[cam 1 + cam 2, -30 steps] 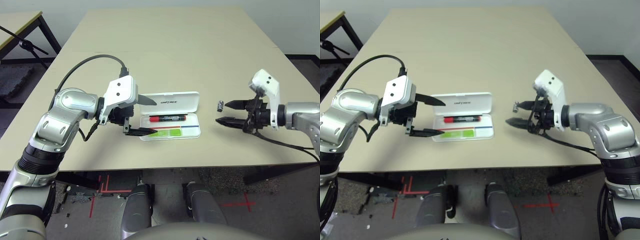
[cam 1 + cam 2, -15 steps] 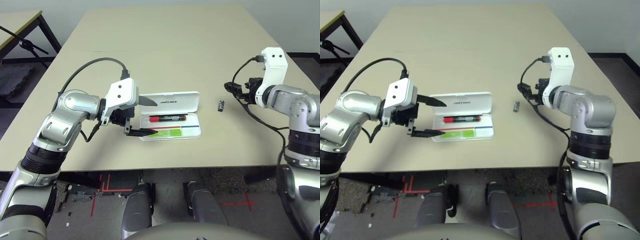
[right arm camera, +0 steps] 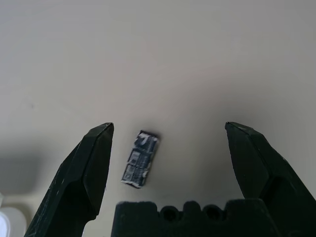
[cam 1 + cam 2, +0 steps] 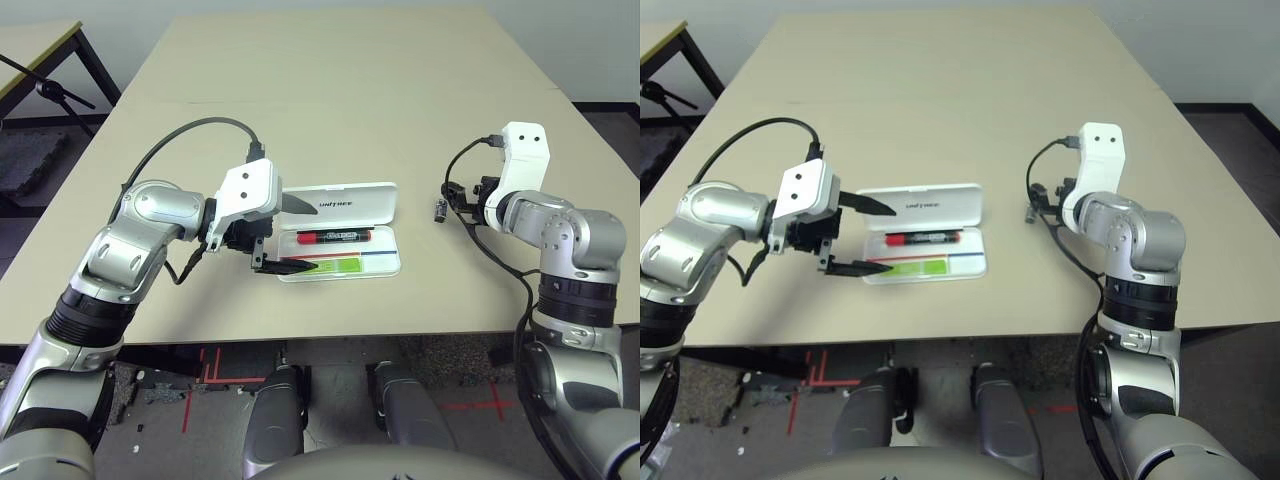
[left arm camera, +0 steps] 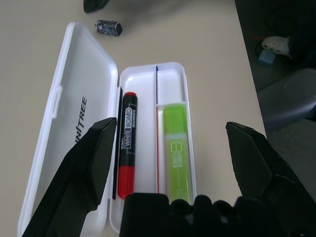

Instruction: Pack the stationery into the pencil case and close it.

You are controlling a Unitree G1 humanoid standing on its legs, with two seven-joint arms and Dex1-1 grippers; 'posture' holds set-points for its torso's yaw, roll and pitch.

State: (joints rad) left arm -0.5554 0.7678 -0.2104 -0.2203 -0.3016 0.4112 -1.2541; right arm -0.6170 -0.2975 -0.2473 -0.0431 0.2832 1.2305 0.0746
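Hovering spread-fingered, the right gripper (image 3: pixel 168 143) is straddling the tiny piece (image 3: pixel 140 159) (light, rigid, slippery) beside the pencil case (image 4: pixel 340 232); pinching its long sides looks best.

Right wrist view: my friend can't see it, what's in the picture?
A tiny dark-grey and silver piece lies on the tan table, between the two wide-open black fingers of the right end effector. Nothing touches it yet.
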